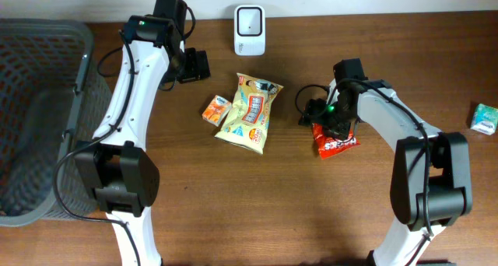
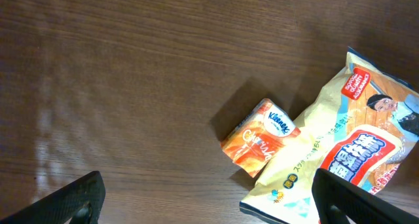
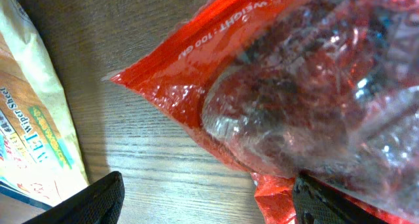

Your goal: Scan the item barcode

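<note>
**Red packet lay on the table beneath the right hand**

The red packet rested flat on the brown wood-grain table, right of centre, well apart from the white scanner at the far edge. A grey mesh basket stood at the left; every item lay outside it on the table.

The right hand hung directly over the packet, fingers spread wide. In the wrist view its left fingertip was clear of the packet with bare wood between, and nothing was pinched. Only that view showed the glossy, crinkled red film with dark lumps behind a clear window.

The left hand was fully open and held nothing, above bare table near the scanner. Its wrist view alone made the "Kleenex" lettering readable on the small orange tissue pack, which touched the yellow pillow-shaped pack of wiper sheets. The overhead view alone showed a small teal pack at the right edge.
</note>
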Robot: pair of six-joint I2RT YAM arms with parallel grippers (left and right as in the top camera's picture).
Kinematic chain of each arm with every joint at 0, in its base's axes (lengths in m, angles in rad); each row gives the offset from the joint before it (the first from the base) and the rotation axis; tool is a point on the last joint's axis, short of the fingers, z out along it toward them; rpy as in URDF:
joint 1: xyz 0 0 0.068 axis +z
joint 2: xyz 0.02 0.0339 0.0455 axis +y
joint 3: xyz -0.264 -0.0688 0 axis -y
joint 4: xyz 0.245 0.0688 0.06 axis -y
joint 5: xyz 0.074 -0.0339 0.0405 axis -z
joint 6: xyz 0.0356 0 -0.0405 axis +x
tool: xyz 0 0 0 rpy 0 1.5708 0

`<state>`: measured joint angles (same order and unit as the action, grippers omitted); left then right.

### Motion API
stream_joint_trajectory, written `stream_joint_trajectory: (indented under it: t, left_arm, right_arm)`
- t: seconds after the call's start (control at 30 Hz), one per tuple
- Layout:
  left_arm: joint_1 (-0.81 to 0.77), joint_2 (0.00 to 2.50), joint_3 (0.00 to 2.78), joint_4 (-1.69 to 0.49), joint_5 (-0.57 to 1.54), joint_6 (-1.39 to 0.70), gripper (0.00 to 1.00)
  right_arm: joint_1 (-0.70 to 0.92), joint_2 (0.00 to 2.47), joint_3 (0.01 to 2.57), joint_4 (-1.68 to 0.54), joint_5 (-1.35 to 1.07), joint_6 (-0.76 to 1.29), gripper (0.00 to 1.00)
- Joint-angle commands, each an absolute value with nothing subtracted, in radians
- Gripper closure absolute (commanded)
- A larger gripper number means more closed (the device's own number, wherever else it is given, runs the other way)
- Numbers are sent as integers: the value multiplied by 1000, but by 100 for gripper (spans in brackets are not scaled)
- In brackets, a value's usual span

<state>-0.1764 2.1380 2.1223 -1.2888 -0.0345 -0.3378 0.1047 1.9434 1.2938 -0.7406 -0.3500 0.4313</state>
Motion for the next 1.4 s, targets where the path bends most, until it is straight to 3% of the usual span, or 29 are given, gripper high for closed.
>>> stream_joint_trajectory:
  t: [0.0, 0.9, 1.17, 1.37]
  left_arm:
    - [-174, 2148, 2125, -1287, -42, -348, 1]
    - [-174, 2148, 2125, -1287, -42, -348, 1]
    - [-174, 2148, 2125, -1287, -42, -348, 1]
    - [-174, 2148, 2125, -1287, -42, -348, 1]
  right_arm:
    - [105, 1874, 1297, -750, -341, 404, 18]
    - [104, 1737, 1323, -815, -255, 347, 15]
    - [104, 1533, 1330, -820, -218, 347, 15]
    - [104, 1618, 1329, -837, 83, 348, 15]
